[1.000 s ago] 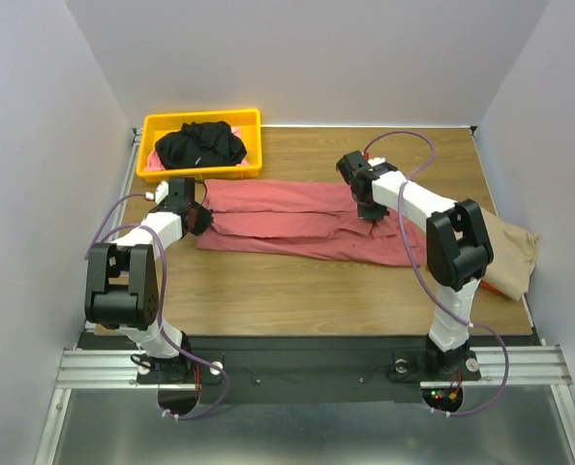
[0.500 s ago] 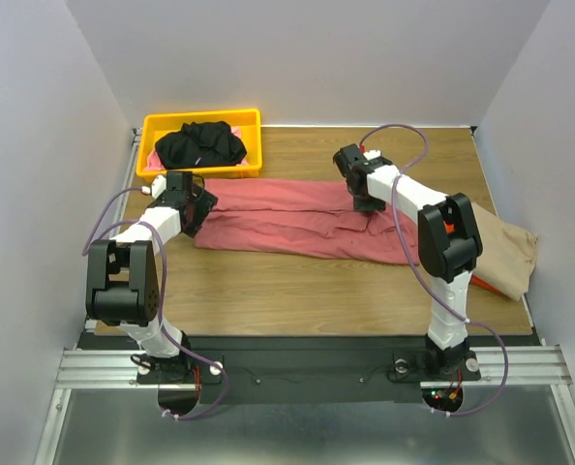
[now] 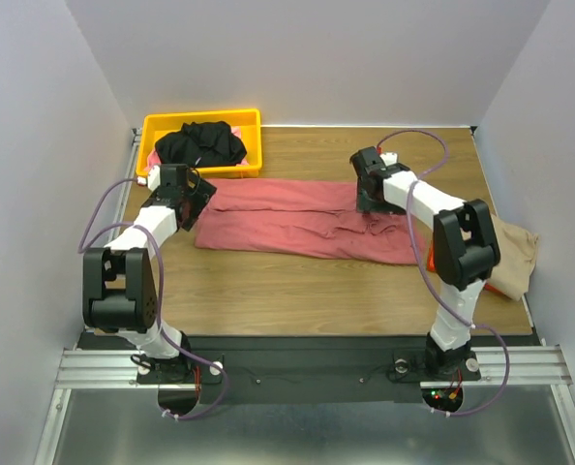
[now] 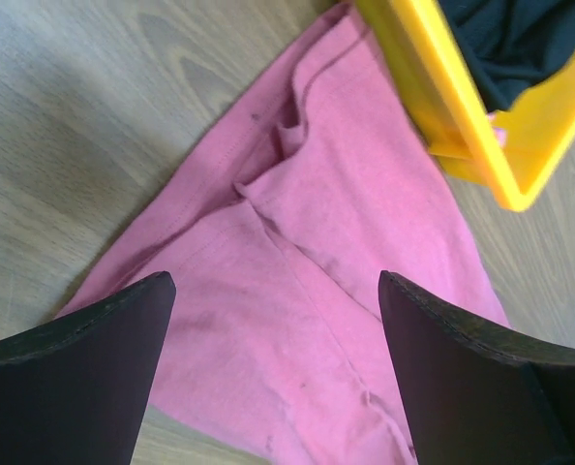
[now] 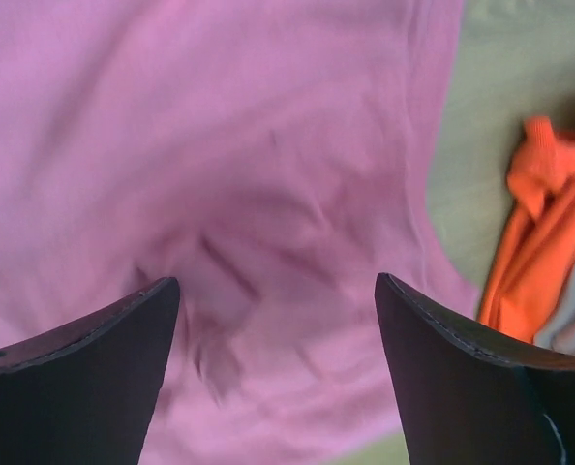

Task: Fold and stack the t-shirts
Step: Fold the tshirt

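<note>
- Jaws of the left gripper [image 4: 273, 291] and right gripper [image 5: 276, 291] were spread wide over the dusty-red t-shirt [image 3: 297, 218], with nothing held.
- That shirt was laid flat across the wooden surface [image 3: 297, 291].
- A black t-shirt [image 3: 200, 145] was heaped in the yellow bin [image 3: 255, 145], far left.
- A tan t-shirt [image 3: 515, 247] was draped at the right edge.

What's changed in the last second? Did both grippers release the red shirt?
Yes. The left gripper and right gripper have opened, let go of the dusty-red t-shirt and drawn back towards the far edge, the left one nearer the yellow bin. The shirt lies folded about where it was. The black t-shirt in the bin and the tan t-shirt have not moved.
</note>
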